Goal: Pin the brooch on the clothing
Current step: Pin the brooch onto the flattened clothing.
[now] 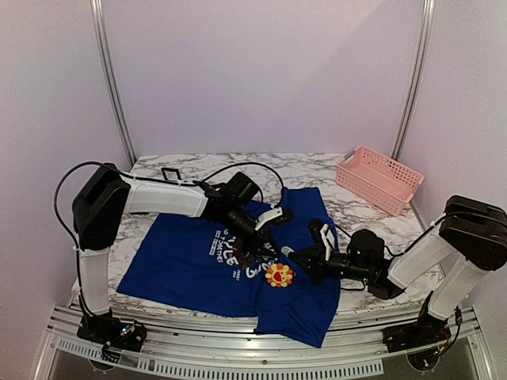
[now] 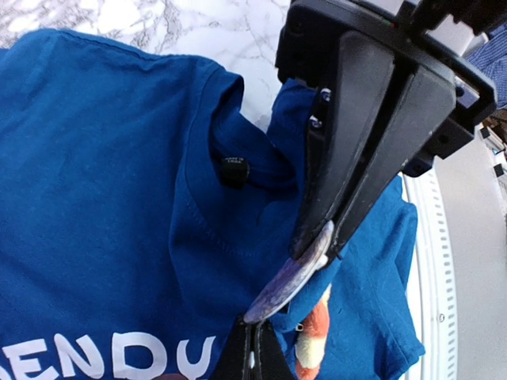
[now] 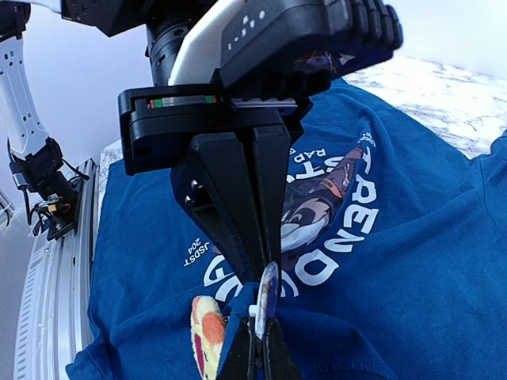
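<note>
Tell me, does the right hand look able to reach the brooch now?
Probably yes: the brooch sits uncovered on the blue T-shirt right beside the right hand. But that hand and the left hand are shut on a thin disc.

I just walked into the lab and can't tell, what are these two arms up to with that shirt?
Both arms are working over the blue T-shirt spread on the marble table. The right gripper is shut on a thin disc; the left gripper, also shut, meets its lower edge. The flower brooch lies on the shirt beside them; whether it is pinned is unclear.
</note>
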Action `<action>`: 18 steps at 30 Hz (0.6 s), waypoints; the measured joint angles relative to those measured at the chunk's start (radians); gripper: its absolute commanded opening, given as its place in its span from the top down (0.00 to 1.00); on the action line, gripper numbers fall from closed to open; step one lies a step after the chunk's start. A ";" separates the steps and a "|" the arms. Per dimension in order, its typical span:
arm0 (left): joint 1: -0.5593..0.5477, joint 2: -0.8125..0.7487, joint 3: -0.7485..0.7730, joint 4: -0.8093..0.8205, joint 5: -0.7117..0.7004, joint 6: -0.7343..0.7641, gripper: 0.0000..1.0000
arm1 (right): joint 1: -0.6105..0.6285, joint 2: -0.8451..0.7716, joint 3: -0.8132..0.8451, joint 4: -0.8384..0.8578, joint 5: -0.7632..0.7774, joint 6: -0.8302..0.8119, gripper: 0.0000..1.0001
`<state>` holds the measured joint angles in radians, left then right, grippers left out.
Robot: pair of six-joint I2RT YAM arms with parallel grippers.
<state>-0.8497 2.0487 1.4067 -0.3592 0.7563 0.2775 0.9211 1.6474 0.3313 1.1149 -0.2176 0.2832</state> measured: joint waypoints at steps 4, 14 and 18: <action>0.002 0.000 -0.017 0.026 0.019 -0.028 1.00 | 0.000 0.000 0.000 0.008 -0.001 0.008 1.00; 0.002 -0.001 -0.083 0.208 0.013 -0.151 1.00 | -0.015 0.019 0.003 0.041 0.024 0.047 1.00; 0.002 -0.001 -0.101 0.276 0.014 -0.183 1.00 | -0.019 0.023 0.012 0.067 0.039 0.052 1.00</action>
<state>-0.8482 2.0480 1.3060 -0.0834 0.7700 0.0948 0.9016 1.6699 0.3431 1.1816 -0.1791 0.3355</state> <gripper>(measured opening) 0.018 0.019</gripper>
